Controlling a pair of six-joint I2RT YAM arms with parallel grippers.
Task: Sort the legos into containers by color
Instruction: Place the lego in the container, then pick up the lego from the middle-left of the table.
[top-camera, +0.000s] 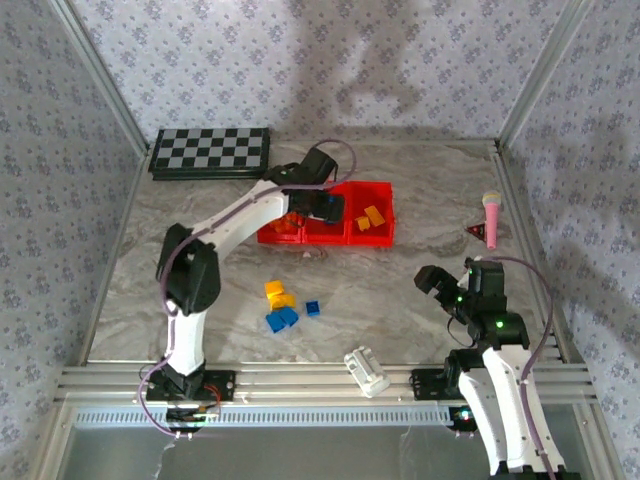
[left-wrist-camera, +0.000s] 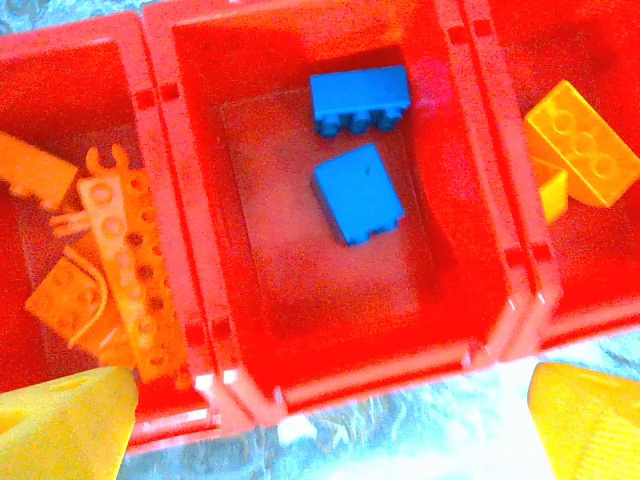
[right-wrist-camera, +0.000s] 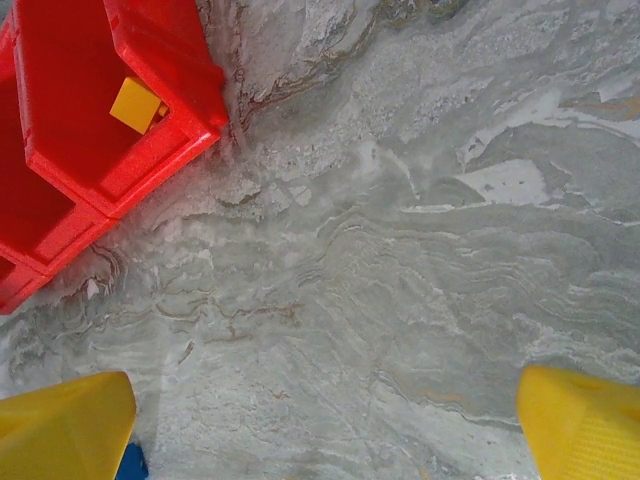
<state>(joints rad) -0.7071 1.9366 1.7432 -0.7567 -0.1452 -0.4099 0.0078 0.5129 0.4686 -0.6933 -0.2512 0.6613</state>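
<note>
Marbled tabletop (right-wrist-camera: 400, 250) bears red containers (left-wrist-camera: 190, 220) holding orange, blue, yellow legos (left-wrist-camera: 358, 192); left gripper (left-wrist-camera: 325, 425) and right gripper (right-wrist-camera: 325, 425) spread wide.

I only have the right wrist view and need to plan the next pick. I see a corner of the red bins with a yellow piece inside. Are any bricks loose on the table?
Observer: Yes. The top view shows loose yellow bricks and loose blue bricks clustered on the table, on the near side of the bins.
Operator: What is in the middle bin?
Observer: The left wrist view shows two blue bricks lying in the middle bin.
Operator: And the left end effector?
Observer: The left end effector hangs open above that middle bin, holding nothing.
</note>
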